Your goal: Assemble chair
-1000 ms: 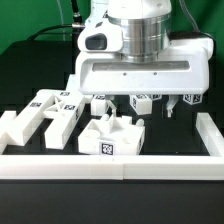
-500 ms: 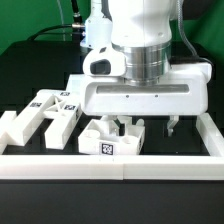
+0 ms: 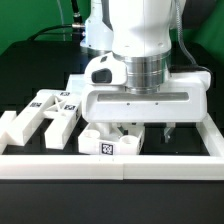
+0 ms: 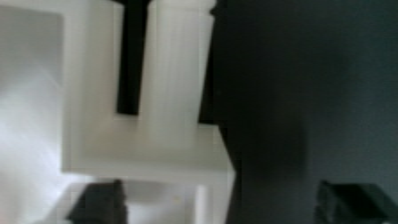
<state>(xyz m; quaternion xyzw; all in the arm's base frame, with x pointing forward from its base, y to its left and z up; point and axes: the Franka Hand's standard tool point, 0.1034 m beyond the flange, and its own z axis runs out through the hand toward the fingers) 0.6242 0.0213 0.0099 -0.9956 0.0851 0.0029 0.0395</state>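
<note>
A chunky white chair part [image 3: 108, 142] with a black-and-white tag on its front lies just behind the front rail. My gripper [image 3: 145, 132] hangs low right over it, dark fingers [image 3: 168, 130] reaching down to the part's height. In the wrist view the same white part [image 4: 151, 120], with a dark slot in it, fills the near field. My gripper [image 4: 224, 205] straddles its edge: one finger overlaps the part, the other stands over the dark table. The jaws stand apart and grip nothing.
More tagged white chair parts [image 3: 55, 108] lie in a cluster on the exterior view's left, with a plain white block [image 3: 20, 125] beside them. A white border rail [image 3: 110, 166] runs along the front and another rail [image 3: 211, 135] along the exterior view's right.
The hand has come down onto the front tagged part. It now hides the small tagged blocks that showed behind it.
</note>
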